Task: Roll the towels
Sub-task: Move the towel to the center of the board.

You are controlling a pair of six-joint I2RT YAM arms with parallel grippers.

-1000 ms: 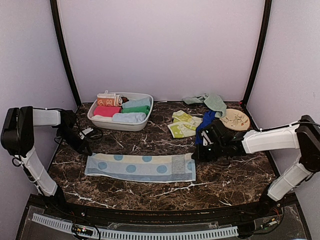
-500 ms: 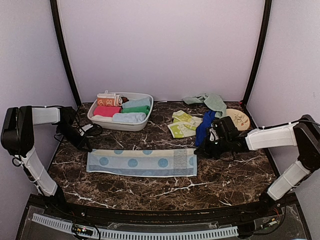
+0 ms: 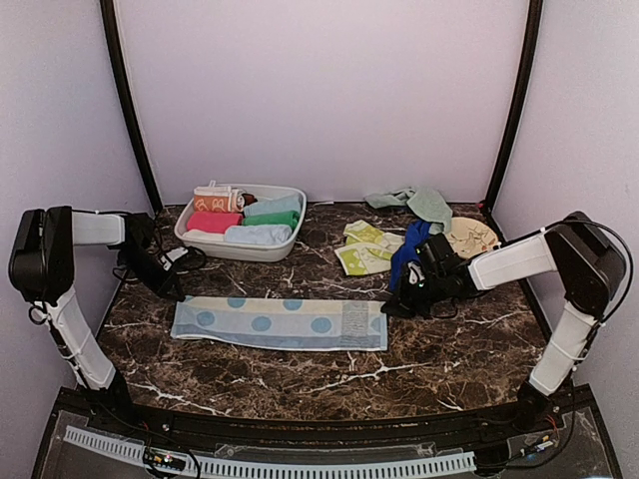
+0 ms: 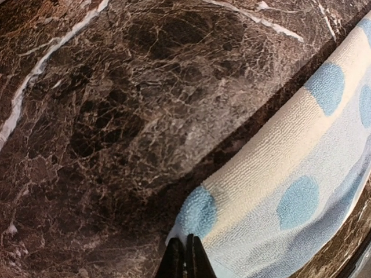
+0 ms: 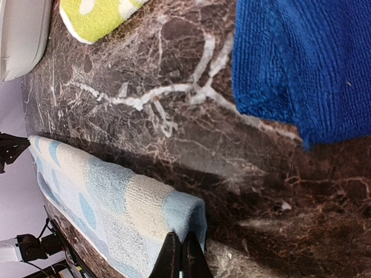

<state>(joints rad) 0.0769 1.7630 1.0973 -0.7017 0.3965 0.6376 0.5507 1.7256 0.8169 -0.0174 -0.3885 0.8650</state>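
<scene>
The light-blue spotted towel (image 3: 280, 322) is spread flat along the middle of the tabletop (image 3: 449, 349). Its far left corner is pinched by the left pincer (image 3: 172, 294), and its far right corner, slightly lifted, by the right pincer (image 3: 391, 307). A yellow-green towel (image 3: 361, 247), a dark blue towel (image 3: 407, 251) and a mint towel (image 3: 419, 203) are gathered near the far right corner.

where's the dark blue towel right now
The dark blue towel lies right of centre in the top view, between the yellow-green towel and the beige disc.
</scene>
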